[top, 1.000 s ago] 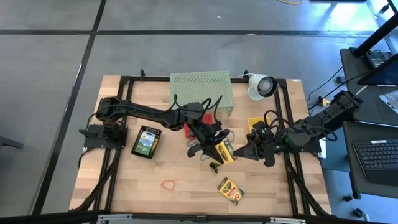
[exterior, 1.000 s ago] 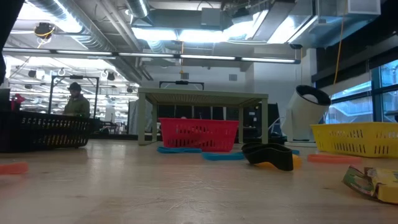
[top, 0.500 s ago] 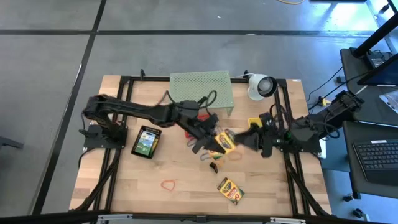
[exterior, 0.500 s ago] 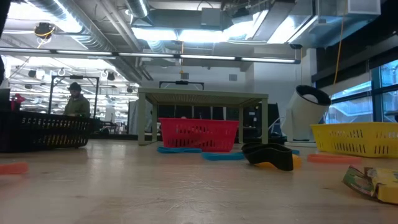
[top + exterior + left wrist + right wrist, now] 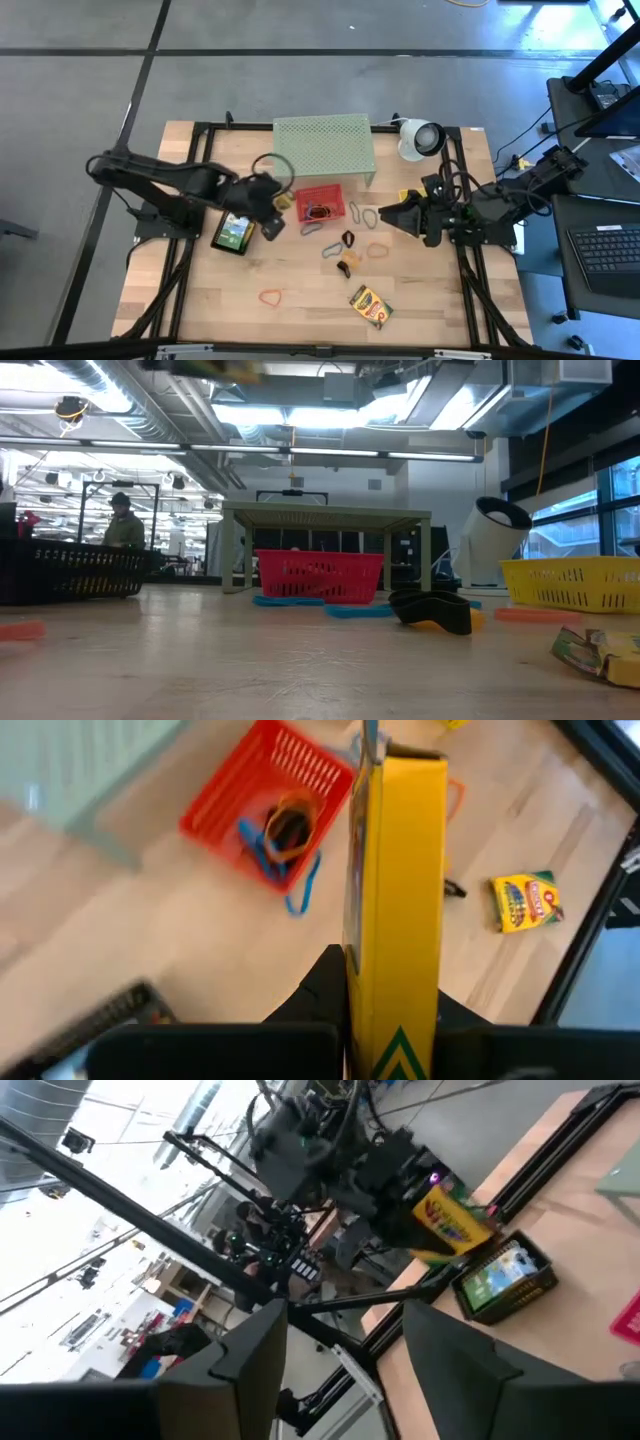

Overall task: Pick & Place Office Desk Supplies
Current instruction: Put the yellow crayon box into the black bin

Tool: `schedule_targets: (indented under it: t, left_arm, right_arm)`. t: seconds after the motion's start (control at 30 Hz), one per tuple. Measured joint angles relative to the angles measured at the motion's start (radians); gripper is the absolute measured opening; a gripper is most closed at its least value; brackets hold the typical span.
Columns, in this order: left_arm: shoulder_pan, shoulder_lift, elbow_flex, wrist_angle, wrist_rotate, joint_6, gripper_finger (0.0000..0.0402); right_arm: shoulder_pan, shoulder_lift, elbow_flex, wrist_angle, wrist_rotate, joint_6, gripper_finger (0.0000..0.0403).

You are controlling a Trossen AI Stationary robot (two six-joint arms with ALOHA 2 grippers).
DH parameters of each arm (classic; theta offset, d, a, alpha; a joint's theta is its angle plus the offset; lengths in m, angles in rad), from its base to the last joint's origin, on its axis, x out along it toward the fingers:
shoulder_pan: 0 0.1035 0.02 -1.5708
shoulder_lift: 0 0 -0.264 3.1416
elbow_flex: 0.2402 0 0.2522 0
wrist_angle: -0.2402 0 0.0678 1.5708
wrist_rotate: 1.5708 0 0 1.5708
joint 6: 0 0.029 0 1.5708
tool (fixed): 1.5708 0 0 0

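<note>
My left gripper (image 5: 272, 208) hangs over the table's left half, between the black basket (image 5: 235, 230) and the red basket (image 5: 322, 203), shut on a yellow crayon box (image 5: 395, 900). The right wrist view shows that box (image 5: 455, 1225) too, farther off. My right gripper (image 5: 390, 215) stands open at the right, level, pointing toward the table's left, with nothing between its fingers. Another crayon box (image 5: 370, 305) lies flat near the front edge, and a box with a green picture lies in the black basket. Rubber bands (image 5: 271, 297) and clips (image 5: 347, 262) lie loose on the wood, with more bands in the red basket. My left gripper pinches the crayon box near one end (image 5: 395, 1020), one finger (image 5: 318, 995) on each broad face. The box runs on past the fingertips along the fingers, its narrow yellow side toward the wrist camera. It slants down from above and hangs clear of the table.
The pale green mesh stand (image 5: 323, 148) is at the far edge behind the red basket, with the white lamp-like device (image 5: 420, 138) to its right. A yellow basket (image 5: 575, 582) sits under my right arm. A person (image 5: 122, 520) is in the room behind.
My right gripper has opened and let go of the crayon box that both grippers held at the table's middle. My left gripper has swung toward the table's left with the box, rolling and tipping downward, so the box has turned about and now hangs near the black basket.
</note>
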Motion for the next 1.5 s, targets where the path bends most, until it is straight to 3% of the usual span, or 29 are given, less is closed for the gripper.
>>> schedule_targets:
  t: [0.3,0.5,0.8,1.07,1.3,1.5]
  left_arm:
    - [-0.072,-0.231,-0.521,0.298,-0.001,-0.344,0.0018]
    - [-0.126,-0.38,-0.726,0.337,-0.036,-0.572,0.0018]
    - [-0.152,-0.41,-0.825,0.257,-0.038,-0.765,0.0018]
    - [-0.136,-0.409,-0.882,0.29,0.045,-0.788,0.0018]
    - [-0.136,-0.408,-0.887,0.315,0.02,-0.811,0.0019]
    - [-0.136,-0.391,-0.887,0.311,0.052,-0.836,0.0058]
  right_arm:
    - [-0.006,-0.008,0.0,0.001,-0.018,-0.003,0.0203]
    - [-0.006,-0.016,0.0,0.0,-0.047,0.001,0.0203]
    - [-0.006,-0.018,0.0,0.001,-0.047,-0.004,0.0204]
    - [-0.006,-0.018,0.0,0.001,-0.047,-0.022,0.0204]
    - [-0.006,-0.018,0.0,0.001,-0.047,-0.022,0.0204]
    - [-0.006,-0.018,0.0,0.008,-0.047,-0.022,0.0204]
